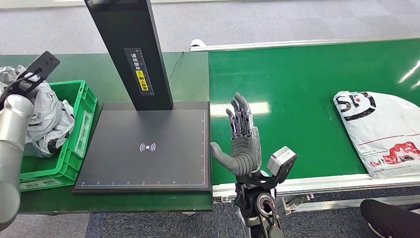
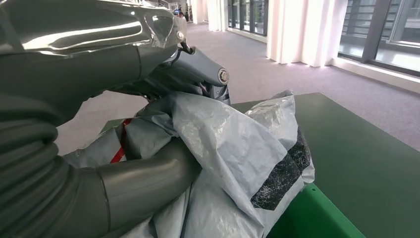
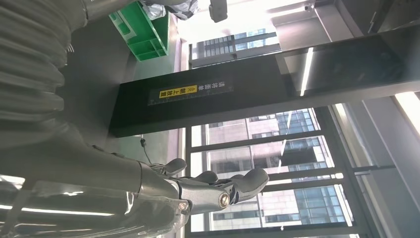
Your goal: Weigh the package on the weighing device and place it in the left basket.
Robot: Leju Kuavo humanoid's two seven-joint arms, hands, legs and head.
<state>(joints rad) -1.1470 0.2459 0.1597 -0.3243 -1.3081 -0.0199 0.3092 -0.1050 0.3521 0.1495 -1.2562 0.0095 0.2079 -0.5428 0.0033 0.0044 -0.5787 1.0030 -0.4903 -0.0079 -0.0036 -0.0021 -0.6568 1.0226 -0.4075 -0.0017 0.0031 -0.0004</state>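
Step in hand: release of the crumpled grey plastic mailer package (image 2: 233,148) into the green slatted plastic basket (image 1: 81,119), judged as the final stage of the task.

1. Confirm position. The package sits in the basket, heaped on other grey bags, directly under the fingers (image 2: 198,74) of the left hand (image 2: 148,163). The basket rim shows just below the package in the left wrist view.
2. Release. The thick grey thumb lies beneath a fold of the film and the dark fingers curl over the top, so the left hand grips the package. Spread the fingers fully before lifting; thin film is likely to snag and ride up with the hand.
3. Withdraw straight upward, away from the basket wall.

Pose: the left arm reaches over the basket beside the black flat weighing platform (image 1: 148,148) with its upright black column (image 1: 131,49). The right hand (image 1: 241,144) stands upright above the green conveyor belt (image 1: 307,99), fingers spread wide and holding nothing. A white printed courier bag (image 1: 384,131) lies on the belt, well apart from the right fingers.
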